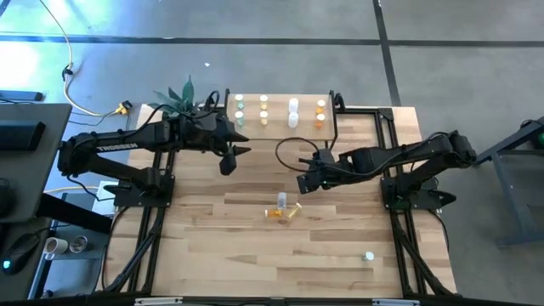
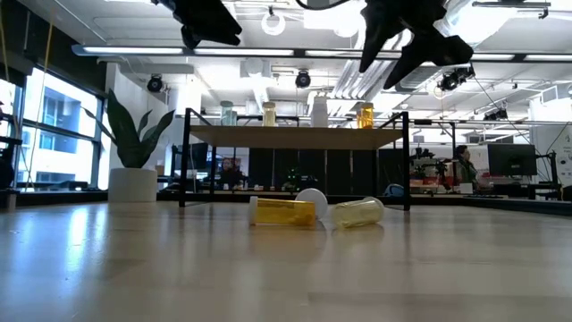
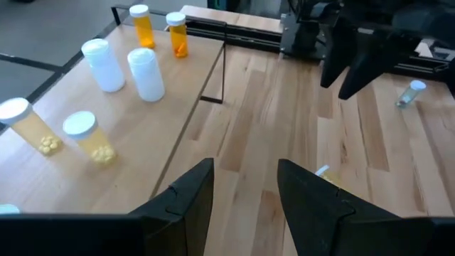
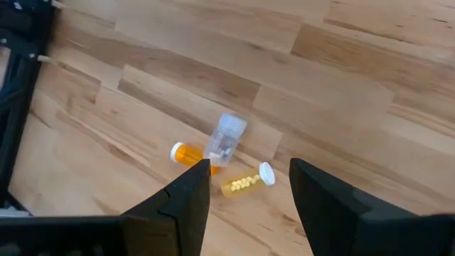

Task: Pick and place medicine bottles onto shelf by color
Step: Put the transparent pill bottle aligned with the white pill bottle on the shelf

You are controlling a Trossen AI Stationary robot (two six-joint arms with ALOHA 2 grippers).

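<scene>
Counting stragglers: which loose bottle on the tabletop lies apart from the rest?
The small clear bottle with a pale cap near the table's front right corner; the other three loose bottles lie clustered mid-table.

In the right wrist view, the orange bottle [image 4: 186, 154] is partly hidden behind a dark finger [image 4: 186, 195]. In the left wrist view, the green-capped bottle [image 3: 7, 209] is cut off at the edge.

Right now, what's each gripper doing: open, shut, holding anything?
Left gripper: open, empty, beside the low wooden shelf.
Right gripper: open, empty, above the fallen pill bottles.
</scene>
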